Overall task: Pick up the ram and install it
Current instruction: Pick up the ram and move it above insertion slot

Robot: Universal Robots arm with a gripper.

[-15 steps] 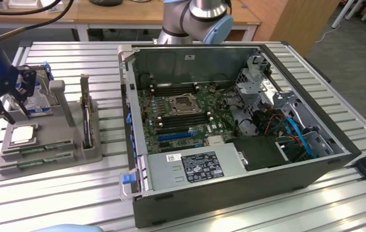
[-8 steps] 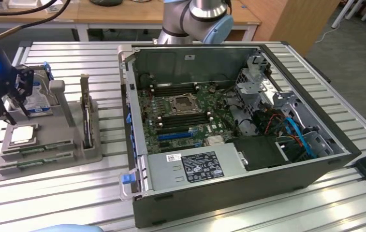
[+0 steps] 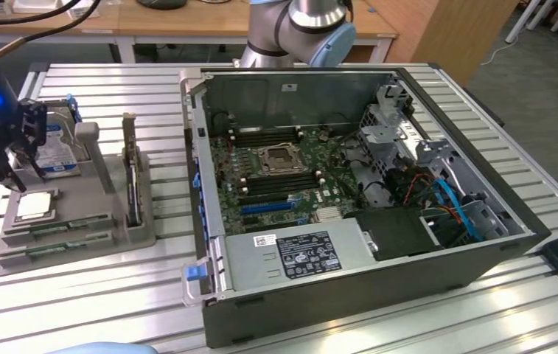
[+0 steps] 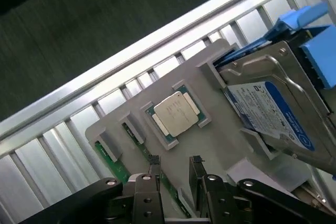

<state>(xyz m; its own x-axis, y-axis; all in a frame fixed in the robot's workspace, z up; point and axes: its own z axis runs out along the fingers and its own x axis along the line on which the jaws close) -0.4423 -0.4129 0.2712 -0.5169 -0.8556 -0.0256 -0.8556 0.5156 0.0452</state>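
At the near end of a grey moulded plastic tray (image 3: 111,243), on a slatted aluminium table (image 3: 82,310), a slim green front ram stick with small black chips (image 3: 57,248) stood on its long edge in its slot, and a matching second ram stick (image 3: 60,227) stood in the slot just behind it, side by side and apart; neither was touched by anything; just behind them a square silver processor chip (image 3: 35,206) sat in its own recess; above the tray beside that chip hovered the arm's black two-fingered gripper (image 3: 15,175), and the wrist view showed the gripper (image 4: 175,161) with its fingers (image 4: 154,162) part open over bare grey tray (image 4: 210,145), holding nothing, the second ram stick (image 4: 170,192) running just beside one fingertip and the front ram stick (image 4: 113,162) further off past the second ram stick; farther back a silver hard drive with a blue label (image 3: 57,151) leaned in the tray; at the tray's right end in the exterior view a tall dark upright card (image 3: 133,184) stood on edge; beyond it lay an open black computer case (image 3: 357,310) with its green motherboard (image 3: 269,173) exposed; farthest stood the arm's grey and blue base (image 3: 304,29).
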